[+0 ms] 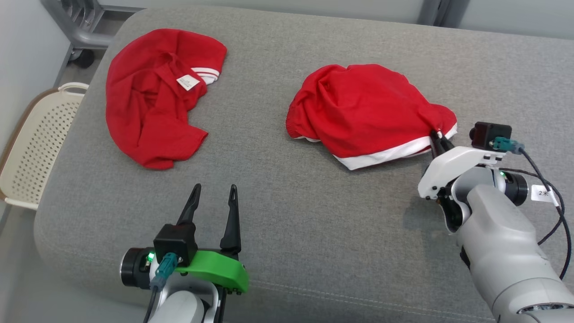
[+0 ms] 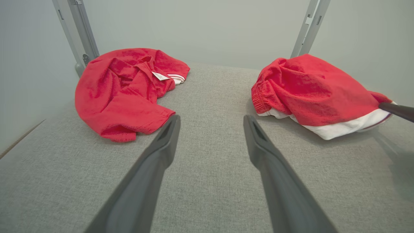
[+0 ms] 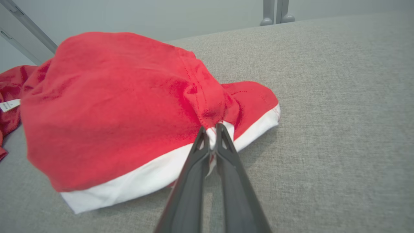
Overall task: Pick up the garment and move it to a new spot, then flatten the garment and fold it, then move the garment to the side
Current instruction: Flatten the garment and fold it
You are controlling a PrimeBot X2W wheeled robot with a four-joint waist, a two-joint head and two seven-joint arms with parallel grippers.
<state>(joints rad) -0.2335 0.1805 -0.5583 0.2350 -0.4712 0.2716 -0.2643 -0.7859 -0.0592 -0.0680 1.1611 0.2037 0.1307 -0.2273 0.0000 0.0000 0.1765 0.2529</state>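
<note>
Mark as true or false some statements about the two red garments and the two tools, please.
1. The right tool is shut on the edge of the red garment with the white band. True.
2. The left tool holds the red garment with the label. False: the left tool is open and empty, apart from that garment.
3. The two garments overlap. False: they lie apart, with bare grey cushion between them.
4. A pale perforated basket stands beside the cushion, on the robot's left. True.
</note>
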